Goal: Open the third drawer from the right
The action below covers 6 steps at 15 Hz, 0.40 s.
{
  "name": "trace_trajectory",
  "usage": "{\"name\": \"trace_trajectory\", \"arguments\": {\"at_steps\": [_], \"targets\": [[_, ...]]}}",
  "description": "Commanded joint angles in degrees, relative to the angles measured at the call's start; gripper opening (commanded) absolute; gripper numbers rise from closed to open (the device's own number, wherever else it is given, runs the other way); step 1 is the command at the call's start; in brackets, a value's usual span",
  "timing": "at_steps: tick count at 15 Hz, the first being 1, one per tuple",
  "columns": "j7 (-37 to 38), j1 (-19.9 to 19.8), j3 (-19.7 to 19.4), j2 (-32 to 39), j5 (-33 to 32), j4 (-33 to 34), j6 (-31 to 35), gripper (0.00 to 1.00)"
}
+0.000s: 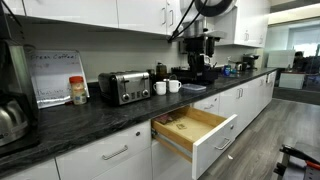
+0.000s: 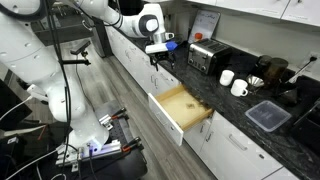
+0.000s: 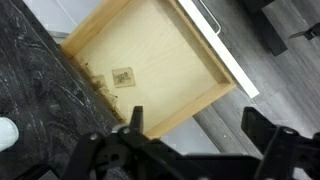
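Checking on the third drawer from the right (image 1: 196,132): pulled well out from under the counter (image 1: 100,115) edge, lower than the toaster (image 1: 124,87) and out in front of it. Can see the light wood box in both exterior views, plus the glossy white front with its silver bar handle (image 1: 223,143), though only at a steep angle there. Looks pretty much bare inside in the wrist view, apart from a small squarish label-looking thing (image 3: 122,76) on the bottom and a few darker specks along the wall nearest the counter. Way too blurry to read or name any of that. Hand (image 2: 159,60) hanging in the air above the drawer, on the side of the toaster with the two white mugs (image 2: 239,88), not touching anything. Fingers (image 3: 134,125) spread wide in the wrist view with nothing between them, so open and empty. Only getting the dark finger bodies along the bottom of that view, partly chopped off by the frame. Can pick out the hand in the exterior view facing the toaster's front, a dark shape above the drawer. Also a white sliver at the wrist view's edge on the counter, cropped, no idea what.
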Motion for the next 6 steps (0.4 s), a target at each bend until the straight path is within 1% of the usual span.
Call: {"name": "trace_trajectory", "arguments": {"at_steps": [1,3,4,6], "targets": [[2.29,1.24,0.21,-2.05,-0.61,-0.21,-3.0,1.0],[1.07,1.96,0.04,-2.92,-0.36,-0.93,-1.8,1.0],[1.43,1.82,-0.32,-1.39,-0.05,0.07,-1.37,1.0],[1.42,2.21,-0.26,-1.76,-0.04,0.0,-1.36,1.0]]}}
